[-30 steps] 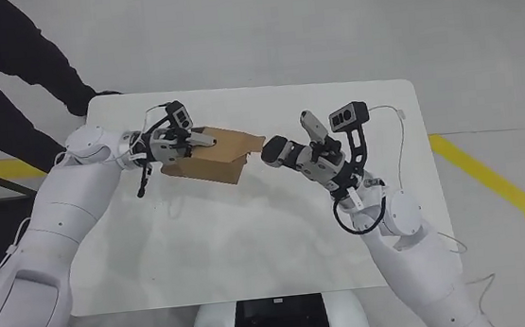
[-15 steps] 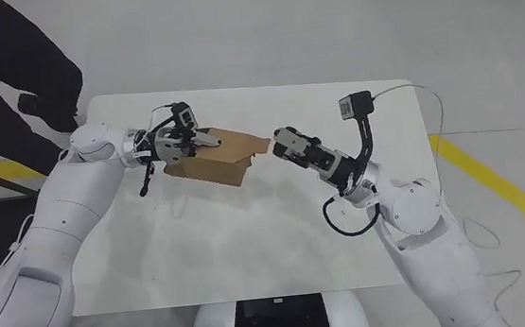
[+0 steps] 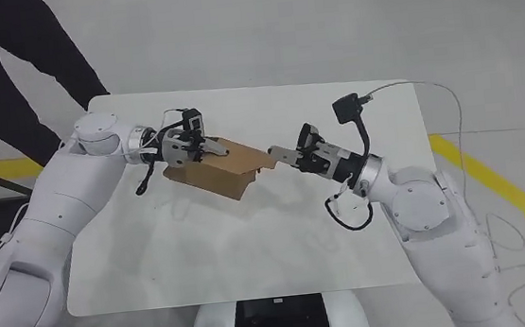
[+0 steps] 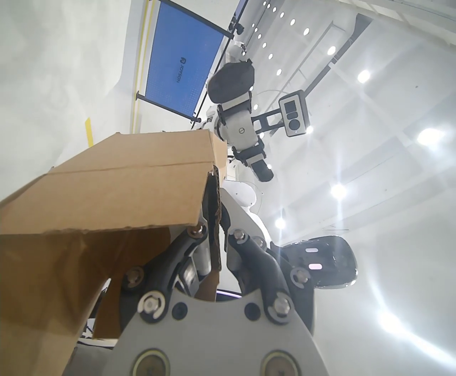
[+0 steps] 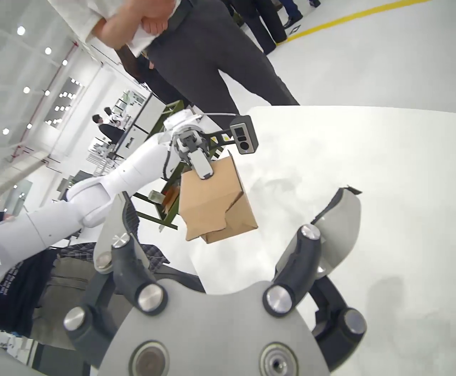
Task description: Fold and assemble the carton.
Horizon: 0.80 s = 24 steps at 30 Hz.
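Right gripper point(image 3: 277, 152) now nearer the carton point(image 3: 220, 165), jaws spread; left gripper point(image 3: 208, 148) clamped on the carton's wall

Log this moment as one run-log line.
left pincer: shut on carton edge | right pincer: open, beside carton's other end | carton: over table
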Motion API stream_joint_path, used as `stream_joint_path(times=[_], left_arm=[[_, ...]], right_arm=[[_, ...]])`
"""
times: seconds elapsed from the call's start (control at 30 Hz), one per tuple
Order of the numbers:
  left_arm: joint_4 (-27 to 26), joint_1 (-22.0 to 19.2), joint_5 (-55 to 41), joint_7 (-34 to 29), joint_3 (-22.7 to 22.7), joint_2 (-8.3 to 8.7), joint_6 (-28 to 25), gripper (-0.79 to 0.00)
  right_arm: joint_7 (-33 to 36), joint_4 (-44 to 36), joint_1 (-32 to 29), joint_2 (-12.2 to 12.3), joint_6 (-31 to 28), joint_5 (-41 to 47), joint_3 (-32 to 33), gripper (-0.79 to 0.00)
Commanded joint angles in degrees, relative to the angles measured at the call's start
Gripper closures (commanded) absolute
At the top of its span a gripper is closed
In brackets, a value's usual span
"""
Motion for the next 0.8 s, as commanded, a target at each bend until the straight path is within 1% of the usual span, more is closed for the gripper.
stream_joint_path(times=[0.0,0.07,0.33,0.43,0.53,0.6,0.77], left_arm=[[-0.27,-0.67,-0.68,0.00,1.60,0.43,-0.30,0.000],[-0.37,-1.08,-2.18,0.00,2.62,0.67,-0.39,0.000],[-0.37,-1.08,-2.18,0.00,2.62,0.67,-0.39,0.000],[-0.50,-0.90,-2.12,0.45,2.61,0.66,-0.40,0.000],[-2.35,0.23,-1.23,2.90,2.04,0.73,0.16,0.000],[-2.72,0.81,-1.32,2.93,1.46,0.86,1.32,0.000],[-3.41,1.88,-1.03,2.55,-0.34,1.23,2.08,0.000]], right_arm=[[0.19,0.00,0.08,0.08,-0.71,-0.10,-0.16,-0.785],[0.19,0.00,0.08,0.08,-0.71,-0.10,-0.16,-0.785],[0.04,-0.03,0.04,0.09,-0.74,-0.29,-0.19,-0.785],[-0.45,0.28,0.14,0.24,-1.38,-3.34,-0.82,-0.785],[-0.18,1.33,1.09,0.45,-2.61,-5.71,-0.80,-0.785],[0.35,2.02,1.66,0.60,-3.53,-6.51,-0.73,-0.785],[1.82,3.52,2.89,0.96,-4.18,-8.75,-0.54,-0.785]])
